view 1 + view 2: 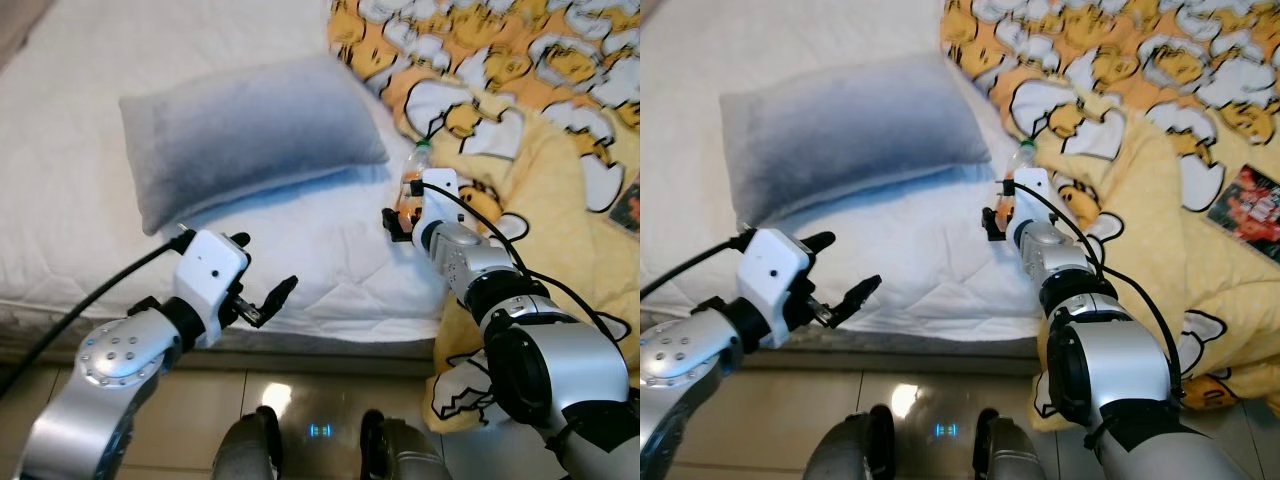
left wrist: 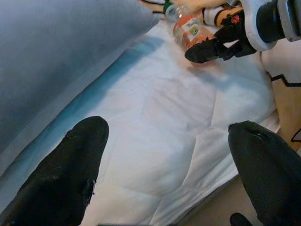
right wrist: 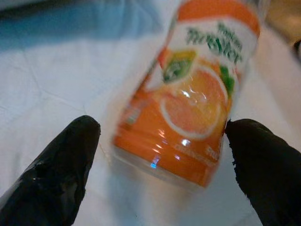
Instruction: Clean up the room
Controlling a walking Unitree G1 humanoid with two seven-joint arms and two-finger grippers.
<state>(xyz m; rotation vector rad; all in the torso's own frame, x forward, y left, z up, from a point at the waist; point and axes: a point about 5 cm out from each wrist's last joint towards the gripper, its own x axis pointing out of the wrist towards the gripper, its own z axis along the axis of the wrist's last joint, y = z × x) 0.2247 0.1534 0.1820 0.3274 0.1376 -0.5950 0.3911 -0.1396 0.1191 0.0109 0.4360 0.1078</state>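
The pillow (image 1: 245, 130) is grey-blue. The sheet (image 1: 300, 250) is white and quilted. The blanket (image 1: 520, 90) is yellow with white-and-yellow cartoon eggs outlined in black. The bottle (image 3: 193, 94) is orange with a white label and a green cap. Both arms are silver with black fingers.

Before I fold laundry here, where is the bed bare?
Bare white sheet runs from below the grey pillow to the bed edge. Crowded: the orange juice bottle with the right gripper open around it, beside the yellow blanket.
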